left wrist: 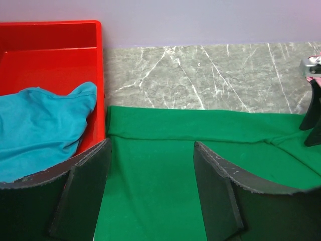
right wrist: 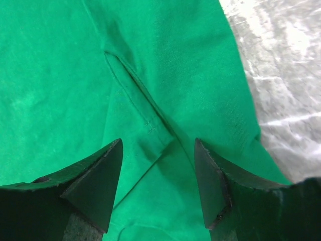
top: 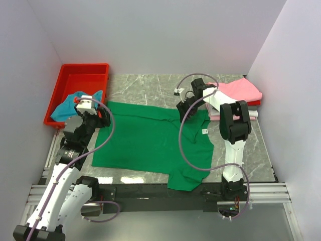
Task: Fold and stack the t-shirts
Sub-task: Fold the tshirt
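Two sets of jaws stand apart, neither clamped on cloth. The green t-shirt (top: 145, 140) lies spread flat across the middle of the marble table (top: 150, 90), its white neck label (top: 204, 131) toward the right. The left gripper (left wrist: 152, 145) hangs over the shirt's far left edge, just beside the red tray (top: 75, 75), where a teal t-shirt (top: 65, 108) lies crumpled. The right gripper (right wrist: 158, 143) hovers over a creased seam near the shirt's far right part. A folded pink t-shirt (top: 241, 89) tops a stack at the far right
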Controlling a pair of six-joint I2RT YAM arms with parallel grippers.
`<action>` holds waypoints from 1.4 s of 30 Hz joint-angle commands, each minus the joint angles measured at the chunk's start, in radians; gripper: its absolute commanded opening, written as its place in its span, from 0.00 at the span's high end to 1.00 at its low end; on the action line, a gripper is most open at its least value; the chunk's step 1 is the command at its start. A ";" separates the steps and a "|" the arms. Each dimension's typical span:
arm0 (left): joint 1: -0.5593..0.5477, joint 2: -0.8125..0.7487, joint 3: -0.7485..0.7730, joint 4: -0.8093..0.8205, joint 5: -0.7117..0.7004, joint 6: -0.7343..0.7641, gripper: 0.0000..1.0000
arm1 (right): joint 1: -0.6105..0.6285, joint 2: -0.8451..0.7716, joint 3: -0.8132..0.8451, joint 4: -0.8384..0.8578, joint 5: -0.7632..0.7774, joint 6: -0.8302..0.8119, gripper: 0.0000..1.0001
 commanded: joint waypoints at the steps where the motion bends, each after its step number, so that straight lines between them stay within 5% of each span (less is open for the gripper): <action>1: 0.003 0.004 0.002 0.001 0.017 0.015 0.28 | 0.003 0.020 0.056 -0.063 -0.029 -0.060 0.36; 3: 0.003 0.007 0.004 0.001 0.017 0.013 0.29 | 0.004 0.025 0.058 -0.063 -0.026 -0.061 0.39; 9: 0.003 0.010 0.004 0.001 0.017 0.015 0.28 | 0.004 -0.001 0.036 -0.075 -0.041 -0.081 0.77; 13: 0.003 0.014 0.004 0.001 0.022 0.016 0.28 | 0.007 -0.051 0.003 -0.075 -0.059 -0.089 0.90; 22: 0.003 0.011 0.002 0.003 0.022 0.016 0.28 | 0.059 -0.125 -0.068 -0.097 -0.092 -0.065 1.00; 26: 0.003 0.011 0.004 0.001 0.022 0.016 0.28 | 0.124 -0.110 -0.079 -0.129 -0.119 -0.023 0.99; 30: 0.003 0.013 0.001 0.001 0.022 0.016 0.28 | 0.209 -0.064 0.005 -0.231 -0.173 -0.008 0.53; 33: 0.003 0.013 0.002 0.001 0.019 0.016 0.28 | 0.228 -0.058 0.054 -0.288 -0.142 0.000 0.42; 42: 0.003 0.010 0.001 0.004 0.020 0.013 0.28 | 0.158 -0.206 -0.007 -0.229 -0.037 0.024 0.53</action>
